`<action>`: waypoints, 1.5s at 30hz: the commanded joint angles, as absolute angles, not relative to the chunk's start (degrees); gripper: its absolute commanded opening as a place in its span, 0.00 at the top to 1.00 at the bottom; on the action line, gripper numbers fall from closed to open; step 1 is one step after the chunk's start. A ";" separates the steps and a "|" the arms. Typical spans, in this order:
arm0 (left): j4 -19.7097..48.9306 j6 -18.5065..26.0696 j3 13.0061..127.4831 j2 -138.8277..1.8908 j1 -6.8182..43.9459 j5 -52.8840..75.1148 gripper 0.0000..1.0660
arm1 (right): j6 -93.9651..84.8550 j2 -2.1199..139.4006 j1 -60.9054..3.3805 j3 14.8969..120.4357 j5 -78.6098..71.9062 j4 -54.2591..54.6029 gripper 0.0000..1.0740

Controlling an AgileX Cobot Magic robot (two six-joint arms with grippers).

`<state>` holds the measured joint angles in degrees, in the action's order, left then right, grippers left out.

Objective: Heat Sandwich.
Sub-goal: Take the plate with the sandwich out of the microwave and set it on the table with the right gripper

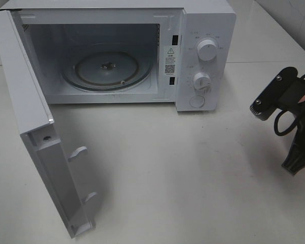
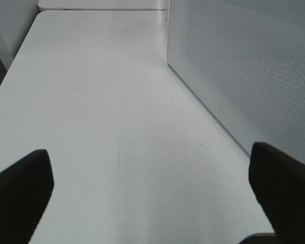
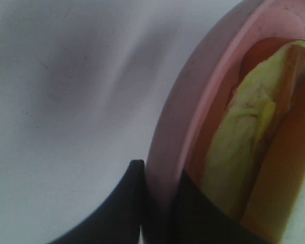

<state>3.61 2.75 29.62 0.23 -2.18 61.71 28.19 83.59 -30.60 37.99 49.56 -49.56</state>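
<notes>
Here, the scene line by line:
Microwave: white metal microwave oven (image 1: 203, 56), upper half of the high view, door (image 1: 28, 112) swung open to the left.
Left gripper (image 2: 152, 188): black fingers wide apart above the white table (image 2: 91, 101).
Right gripper (image 3: 160, 203): closed narrow on the rim of the round pink plate (image 3: 173, 132).
Sandwich (image 3: 244, 152): lying on this plate, at the right of the right wrist view.

White microwave (image 1: 206, 56), pink plate (image 3: 193, 96), yellow-green sandwich (image 3: 244, 132)
</notes>
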 commanded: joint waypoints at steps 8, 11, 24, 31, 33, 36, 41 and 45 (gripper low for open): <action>3.72 2.69 29.56 0.69 -2.29 61.13 0.06 | 34.49 84.11 -22.57 38.39 47.15 -52.14 0.98; 3.72 2.69 29.56 0.69 -2.29 61.13 0.06 | 34.49 84.11 -20.45 38.39 46.81 -52.31 0.98; 3.72 2.69 29.56 0.69 -2.29 61.13 0.06 | 38.39 85.14 -15.41 38.27 44.63 -55.41 0.97; 3.72 2.69 29.56 0.69 -2.29 61.13 0.06 | 40.57 90.47 -15.41 38.27 43.37 -55.46 0.97; 3.72 2.69 29.56 0.69 -2.29 61.13 0.06 | 44.00 92.65 -15.41 38.27 41.88 -56.61 0.97; 3.72 2.69 29.56 0.69 -2.29 61.13 0.06 | 46.07 94.19 -15.41 38.27 40.97 -57.58 0.97; 3.72 2.69 29.56 0.69 -2.29 61.13 0.06 | 49.85 97.63 -15.41 38.27 40.11 -60.50 0.97; 3.72 2.69 29.56 0.69 -2.29 61.13 0.06 | 52.37 100.38 -15.41 38.27 39.71 -62.80 0.96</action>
<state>3.61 2.75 29.62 0.23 -2.18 61.71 51.45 100.21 -15.64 38.22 38.67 -60.50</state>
